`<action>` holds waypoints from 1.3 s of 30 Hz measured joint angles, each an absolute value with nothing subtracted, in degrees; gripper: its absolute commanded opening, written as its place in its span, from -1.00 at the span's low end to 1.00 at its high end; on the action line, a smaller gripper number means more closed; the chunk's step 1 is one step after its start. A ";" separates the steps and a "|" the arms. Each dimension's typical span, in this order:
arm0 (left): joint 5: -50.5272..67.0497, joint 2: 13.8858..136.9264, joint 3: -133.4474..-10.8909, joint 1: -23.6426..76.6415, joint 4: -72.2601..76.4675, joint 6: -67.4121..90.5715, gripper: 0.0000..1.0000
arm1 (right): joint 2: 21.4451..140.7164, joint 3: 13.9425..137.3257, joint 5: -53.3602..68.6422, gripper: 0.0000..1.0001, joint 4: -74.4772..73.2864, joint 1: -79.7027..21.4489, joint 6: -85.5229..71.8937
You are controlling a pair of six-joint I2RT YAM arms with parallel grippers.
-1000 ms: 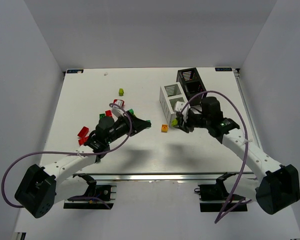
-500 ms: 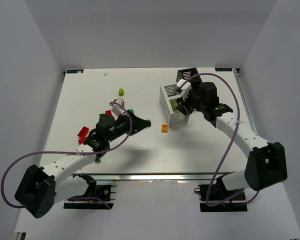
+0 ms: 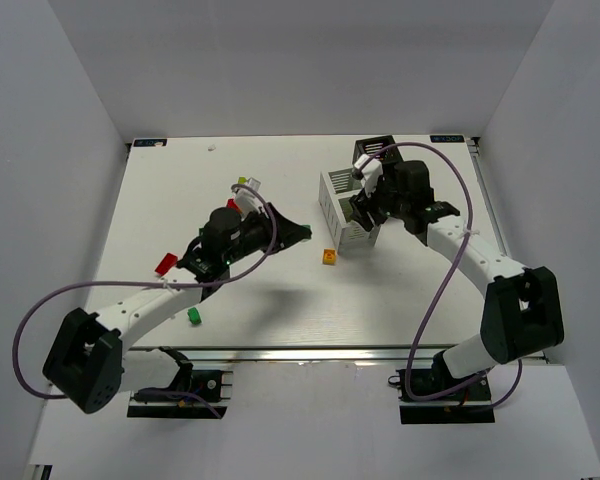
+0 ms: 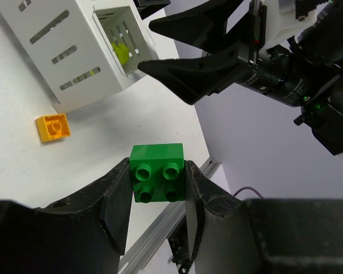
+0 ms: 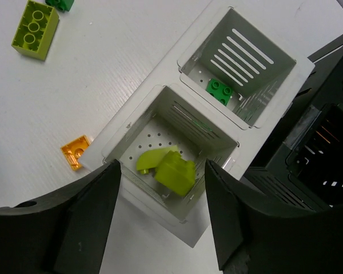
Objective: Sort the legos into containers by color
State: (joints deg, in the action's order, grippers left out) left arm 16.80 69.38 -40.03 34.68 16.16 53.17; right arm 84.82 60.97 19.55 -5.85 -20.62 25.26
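Note:
My left gripper (image 3: 300, 232) is shut on a green lego (image 4: 157, 180) and holds it above the table, left of the white container (image 3: 332, 196). My right gripper (image 3: 361, 212) is open and empty over that container's near compartment (image 5: 220, 171), where two lime legos (image 5: 172, 168) lie. A green lego (image 5: 219, 91) lies in the far compartment. The black container (image 3: 380, 155) stands behind the white one. An orange lego (image 3: 329, 257) lies on the table in front of the white container and shows in both wrist views (image 4: 52, 127) (image 5: 76, 152).
Loose legos lie on the left half of the table: a lime one (image 3: 243, 183), a red one (image 3: 165, 264) and a green one (image 3: 193, 316). A lime lego (image 5: 35, 21) shows in the right wrist view. The right gripper's fingers (image 4: 206, 63) show in the left wrist view.
My right gripper moved over the white container and let a lime lego go into it. My left gripper moved up and right with the green lego.

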 measured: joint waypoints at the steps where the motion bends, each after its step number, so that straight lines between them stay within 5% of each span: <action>1: 17.15 71.02 -41.71 34.68 15.64 52.62 -0.51 | 84.79 61.04 19.75 0.36 -5.85 -20.40 25.17; 6: 18.48 79.64 -51.99 34.68 13.02 49.45 -0.51 | 84.47 62.22 24.29 0.27 -6.61 -17.34 24.10; 8: 18.87 83.15 -56.47 34.65 11.53 48.18 -0.51 | 83.29 62.48 28.10 -0.15 -7.14 -14.96 24.03; 9: 18.94 85.21 -58.98 34.65 11.03 47.53 -0.51 | 82.28 62.48 30.09 -0.82 -7.27 -13.43 24.03; 10: 19.00 87.02 -61.19 34.65 10.39 46.96 -0.51 | 81.30 62.52 31.83 -1.00 -7.46 -12.19 24.01; 28: 17.74 117.47 -93.47 34.65 2.94 42.04 -0.44 | 68.05 60.58 40.80 -1.00 -7.66 -1.32 18.59; 39: 12.86 123.76 -102.02 34.72 -4.08 38.94 -0.03 | 68.20 60.07 41.87 -1.00 -8.03 -1.26 16.88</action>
State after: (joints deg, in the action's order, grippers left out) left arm 12.86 123.76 -102.02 34.72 -4.08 38.94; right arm 68.20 60.07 41.87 -8.03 -1.26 16.88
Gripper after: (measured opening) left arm 0.471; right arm 0.005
